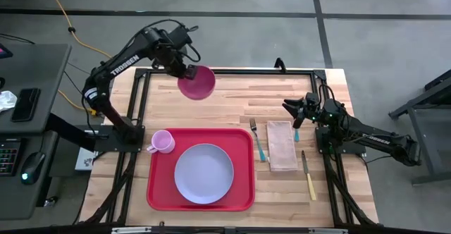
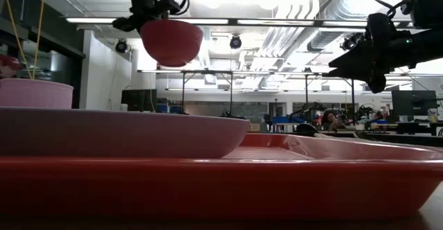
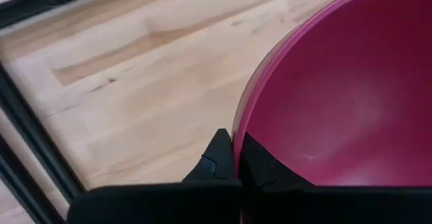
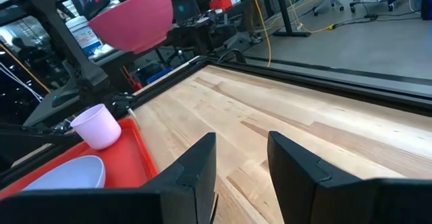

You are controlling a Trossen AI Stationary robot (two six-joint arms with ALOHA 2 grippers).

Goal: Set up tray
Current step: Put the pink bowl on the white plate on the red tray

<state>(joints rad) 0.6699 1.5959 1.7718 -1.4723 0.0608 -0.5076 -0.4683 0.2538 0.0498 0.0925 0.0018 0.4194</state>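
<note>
Nearest to us, we have the tray [image 1: 243,192] lying flat at the near middle of the surface [image 1: 232,100], with the pale plate [image 1: 204,173] on it and the small pink cup [image 1: 163,142] at its far-left corner. Just right of the tray we see the fork [image 1: 258,141], then the napkin [image 1: 282,145], then the knife [image 1: 309,175], all on bare wood. Further back on the right, the right tool [image 1: 294,111] hangs above the surface with its fingers spread and nothing between them. And at the far left, we have the left tool [image 1: 189,72] pinching the rim of the magenta bowl [image 1: 197,83], held high above the wood beyond the tray. We'd say the bowl is heading for the tray, so we want it kept level, carried near over the plate or beside it, lowered until it sits, then released without nudging the cup.
</note>
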